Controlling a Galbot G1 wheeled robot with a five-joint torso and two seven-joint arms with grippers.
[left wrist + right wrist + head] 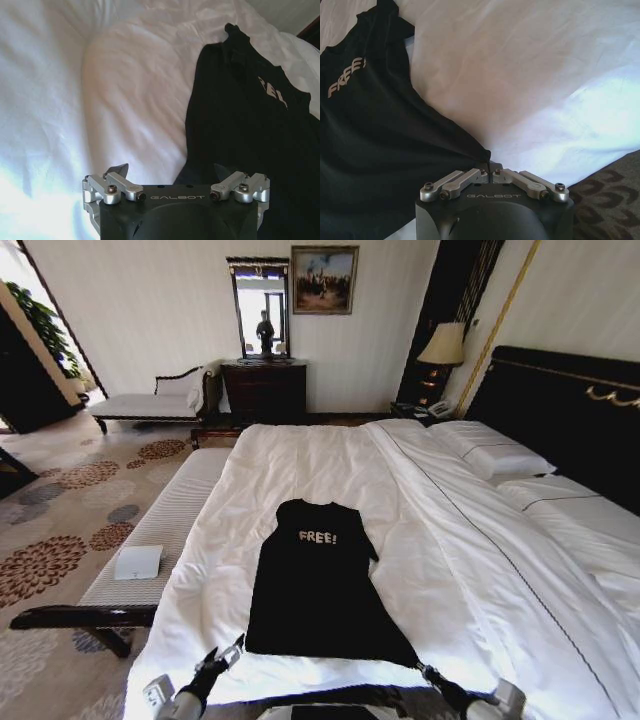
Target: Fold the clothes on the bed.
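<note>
The clothes are one black T-shirt (315, 580) with white "FREE!" lettering, lying flat on the white bed (480, 560), collar away from me, its sides widening toward the hem. My left gripper (228, 652) is at the hem's left corner. In the left wrist view it (171, 172) stands open, fingers wide apart, with the shirt (240, 150) beside and just ahead. My right gripper (432, 673) is at the hem's right corner. In the right wrist view it (489, 162) is shut on that corner of the shirt (370, 150).
A pale bench (160, 530) runs along the bed's left side, with a white card (138, 562) on it. Pillows (500, 455) and a dark headboard (560, 410) are at the right. A dresser (264, 390), a lamp (443, 345) and patterned carpet (60, 530) lie beyond.
</note>
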